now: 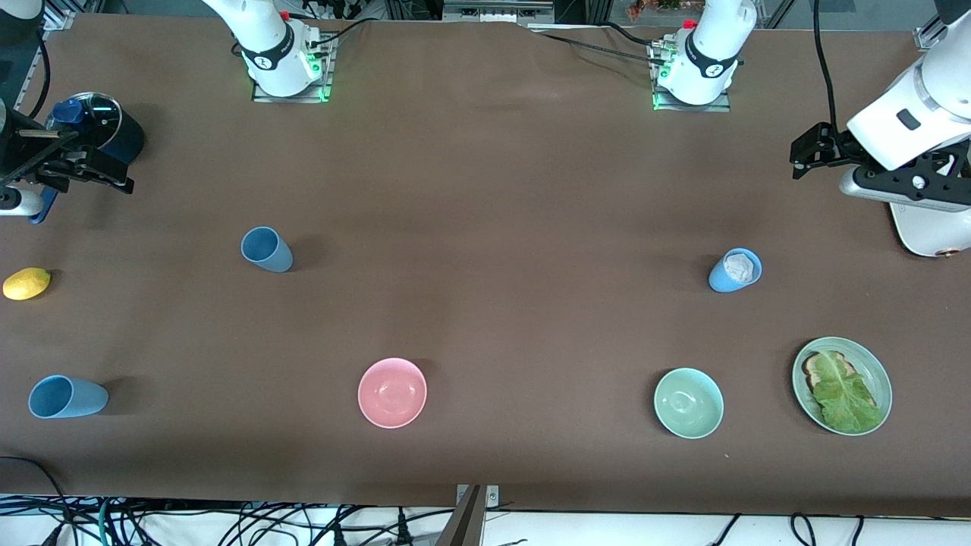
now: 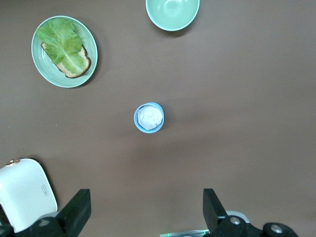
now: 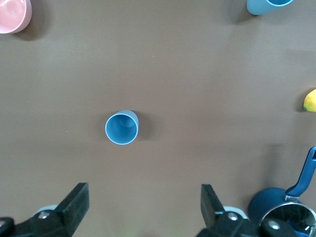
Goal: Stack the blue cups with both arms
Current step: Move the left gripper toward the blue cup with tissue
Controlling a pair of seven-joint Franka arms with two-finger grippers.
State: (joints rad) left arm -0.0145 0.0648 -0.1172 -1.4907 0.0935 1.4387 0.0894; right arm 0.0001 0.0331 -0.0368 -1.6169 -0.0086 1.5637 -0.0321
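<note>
A slate blue cup stands upright toward the right arm's end of the table. A light blue cup sits nearer the front camera at that same end. Another light blue cup, with something white inside, stands toward the left arm's end. My right gripper hangs open and empty in the air beside the dark pot, apart from the slate cup. My left gripper hangs open and empty over bare table at the left arm's end.
A pink bowl and a mint-green bowl sit near the front edge. Beside them is a green plate with bread and lettuce. A lemon and a dark blue lidded pot lie at the right arm's end. A white rounded object stands at the left arm's end.
</note>
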